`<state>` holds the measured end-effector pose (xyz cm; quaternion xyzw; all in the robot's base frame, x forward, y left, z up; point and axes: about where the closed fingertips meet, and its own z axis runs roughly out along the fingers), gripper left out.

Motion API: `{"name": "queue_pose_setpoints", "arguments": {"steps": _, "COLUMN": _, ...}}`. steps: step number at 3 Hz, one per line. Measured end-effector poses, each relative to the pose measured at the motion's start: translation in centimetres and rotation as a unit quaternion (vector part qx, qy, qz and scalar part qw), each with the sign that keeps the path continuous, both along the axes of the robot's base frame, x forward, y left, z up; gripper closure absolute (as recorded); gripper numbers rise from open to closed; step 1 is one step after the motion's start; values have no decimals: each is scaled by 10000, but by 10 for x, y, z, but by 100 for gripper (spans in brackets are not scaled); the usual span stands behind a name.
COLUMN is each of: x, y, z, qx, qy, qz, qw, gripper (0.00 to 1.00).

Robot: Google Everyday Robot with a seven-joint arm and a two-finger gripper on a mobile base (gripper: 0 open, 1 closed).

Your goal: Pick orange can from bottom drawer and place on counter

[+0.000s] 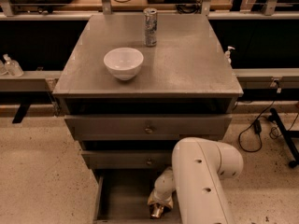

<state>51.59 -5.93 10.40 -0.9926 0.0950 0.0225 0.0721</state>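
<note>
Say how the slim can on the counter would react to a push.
Tall and narrow, the slim can would probably tip if pushed high; on its side it would likely roll on the flat counter. The gripper is in the bottom drawer.

White bowl [123,62], slim silver can [150,27] behind it — clear pump bottle [12,65] far left

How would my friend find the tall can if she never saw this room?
Start at the gripper, down in the open bottom drawer, then look up to the grey counter on top of the cabinet. Near its middle, behind the white bowl, stands the tall can: slim, silver-grey, patterned, and the only can up there.
</note>
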Motion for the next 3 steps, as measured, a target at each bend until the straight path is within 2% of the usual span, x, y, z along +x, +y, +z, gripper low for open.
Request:
{"name": "queue_pose_setpoints", "arguments": {"steps": 2, "x": 0, "y": 0, "z": 6, "qx": 0, "qy": 0, "qz": 0, "qw": 10000, "gripper": 87}}
{"name": "queue_pose_setpoints", "arguments": {"steps": 3, "x": -3, "y": 2, "z": 37, "qx": 672, "qy": -208, "qz": -76, "qw": 9975, "gripper": 100}}
